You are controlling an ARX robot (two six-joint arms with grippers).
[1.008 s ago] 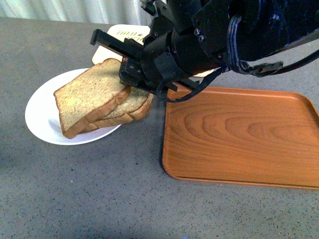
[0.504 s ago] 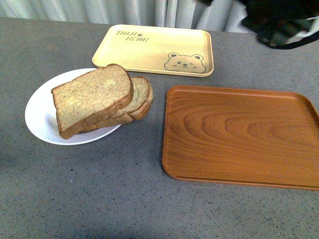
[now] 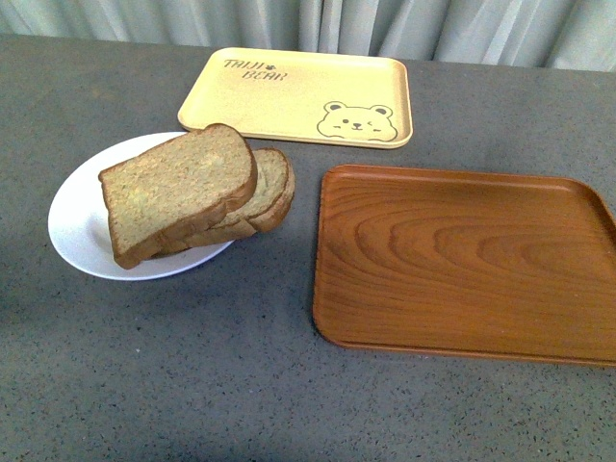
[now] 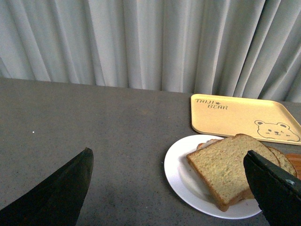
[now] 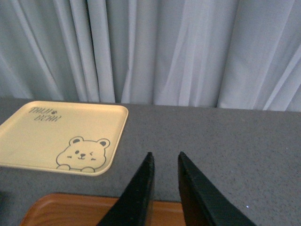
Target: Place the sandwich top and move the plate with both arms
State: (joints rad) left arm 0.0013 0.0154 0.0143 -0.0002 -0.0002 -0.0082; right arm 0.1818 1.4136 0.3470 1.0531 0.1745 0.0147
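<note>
The sandwich top (image 3: pixel 173 189), a squarish brown bread slice, lies tilted on a round-ended slice (image 3: pixel 269 192) on the white plate (image 3: pixel 82 226) at the left of the table. Neither arm shows in the front view. In the left wrist view the plate (image 4: pixel 181 176) and the sandwich top (image 4: pixel 230 167) lie ahead; my left gripper (image 4: pixel 169 157) is open and empty, held apart from the plate, its fingers (image 4: pixel 61 190) wide. My right gripper (image 5: pixel 164 157) is slightly open and empty, above the wooden tray's (image 5: pixel 70 209) far edge.
A brown wooden tray (image 3: pixel 462 260) lies right of the plate. A beige bear-print tray (image 3: pixel 298 96) lies behind, also in the left wrist view (image 4: pixel 240 117) and right wrist view (image 5: pixel 56 136). Grey curtains (image 3: pixel 385 24) hang at the table's far edge.
The right arm, which was over the bread a second ago, has pulled up and back out of the front view. The sandwich top now rests free on the lower slice.
</note>
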